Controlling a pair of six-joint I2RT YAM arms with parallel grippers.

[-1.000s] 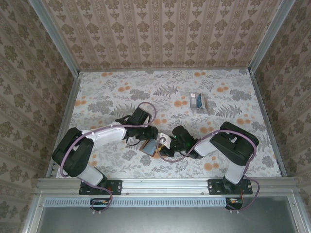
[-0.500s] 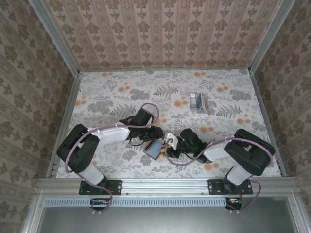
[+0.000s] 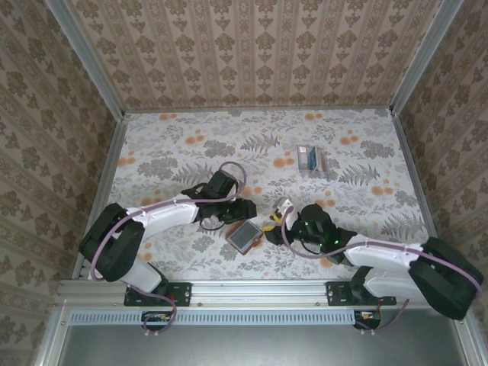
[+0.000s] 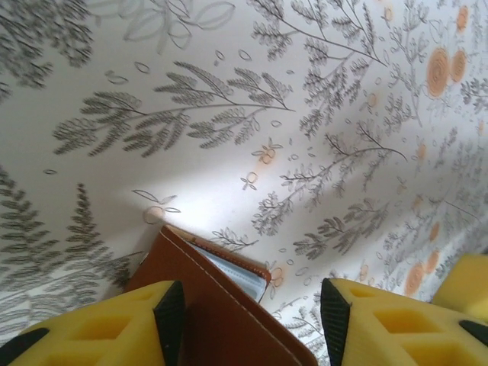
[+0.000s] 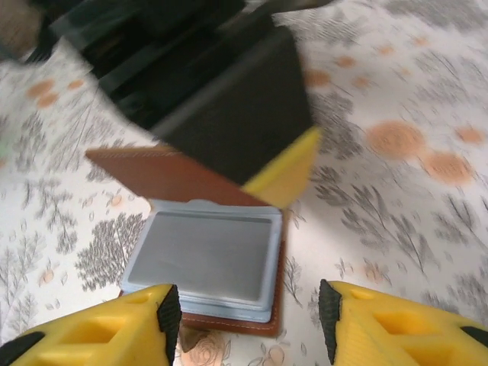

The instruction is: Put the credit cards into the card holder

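Closest to my bases, the card holder (image 3: 244, 238) lies open on the counter (image 3: 168, 152), between my two arms. On the right wrist view my right fingers (image 5: 91, 332) are spread apart with nothing between them. They sit just short of the holder's near edge and don't touch it. The holder's lower half is flat on the counter and carries a pale blue-grey sleeve (image 5: 206, 255) with a grey face; I can't tell if that grey is a card. Behind the sleeve the brown flap (image 4: 221, 313) stands up, with one of my left fingers (image 5: 278, 171) against it. On the left wrist view those fingers are spread wide. The flap's edge is between them, up against one pad and clear of the other, so nothing is pinched. Farther back on the right side of the counter, the credit cards (image 3: 312, 158) sit in a clear plastic box with a blue one showing, well apart from both arms.
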